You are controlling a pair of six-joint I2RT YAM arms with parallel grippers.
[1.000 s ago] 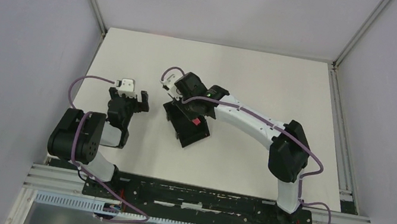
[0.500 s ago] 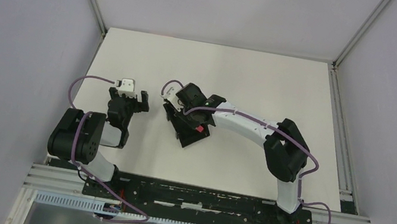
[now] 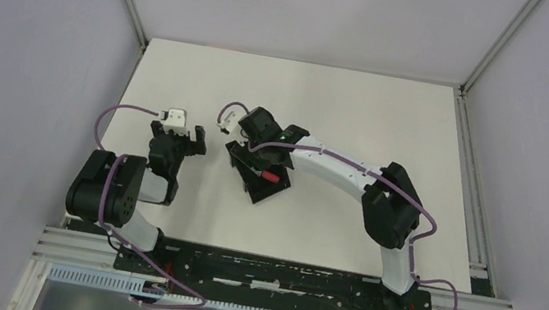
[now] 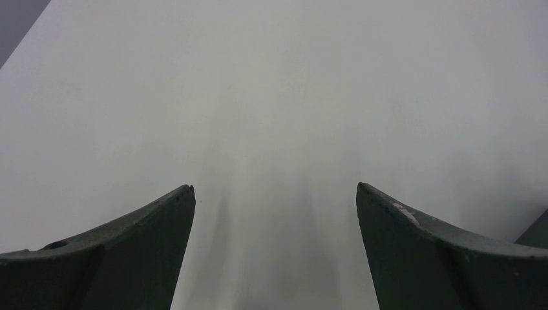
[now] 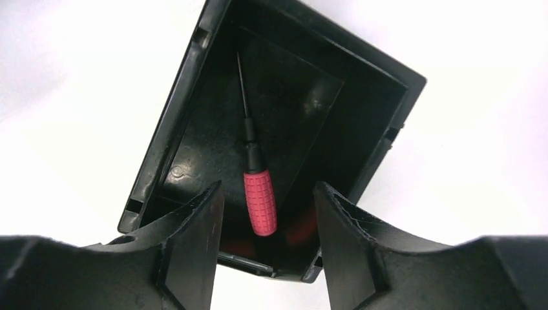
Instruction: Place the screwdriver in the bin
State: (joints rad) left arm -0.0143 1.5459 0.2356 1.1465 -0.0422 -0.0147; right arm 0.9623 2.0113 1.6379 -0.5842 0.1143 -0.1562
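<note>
Screwdriver lies flat on bin floor, red handle at near end, shaft pointing to far wall. Right jaws apart, straddling the handle w/ a gap each side, not clamped on it. Long axis runs along the jaw gap, so a straight lift-out looks safe imo. Left jaws apart too, over table, well off from bin; right arm nearer.

The right arm reaches to the middle of the frame, right gripper tilted down, jaws apart. The left arm sits folded at lower left, left gripper spread wide.
</note>
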